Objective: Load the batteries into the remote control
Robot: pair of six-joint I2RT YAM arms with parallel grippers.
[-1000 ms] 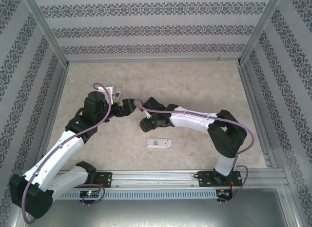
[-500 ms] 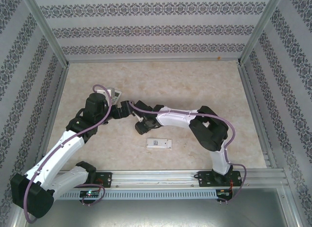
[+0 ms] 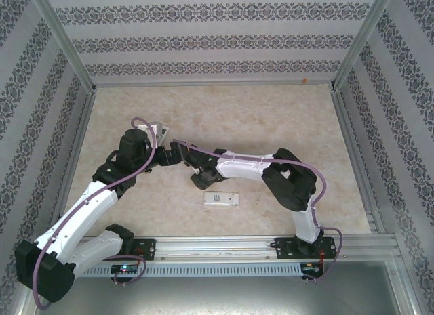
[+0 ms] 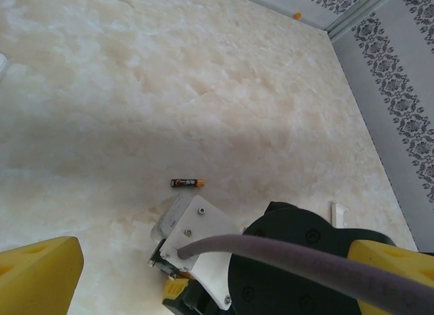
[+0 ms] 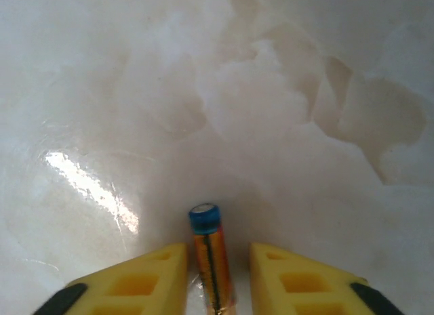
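The white remote control [image 3: 221, 199] lies flat near the table's front, apart from both grippers. Between my right gripper's [image 5: 218, 255] yellow fingers [image 5: 152, 274] lies a battery [image 5: 205, 227], orange with a blue end. A gap shows on each side of it. Another battery [image 4: 186, 183], dark with an orange end, lies on the table just beyond the right arm's wrist [image 4: 196, 234]. My left gripper [image 4: 217, 267] hovers wide open above that wrist, holding nothing. In the top view the two grippers meet left of centre, the right gripper [image 3: 178, 154] low on the table.
The patterned walls [image 3: 217, 40] and metal frame enclose the marble table [image 3: 271, 118]. A tiny orange speck [image 4: 297, 16] sits by the far wall.
My right arm has stretched left and settled lower, and its fingers have narrowed around the battery. The left arm has hardly moved.
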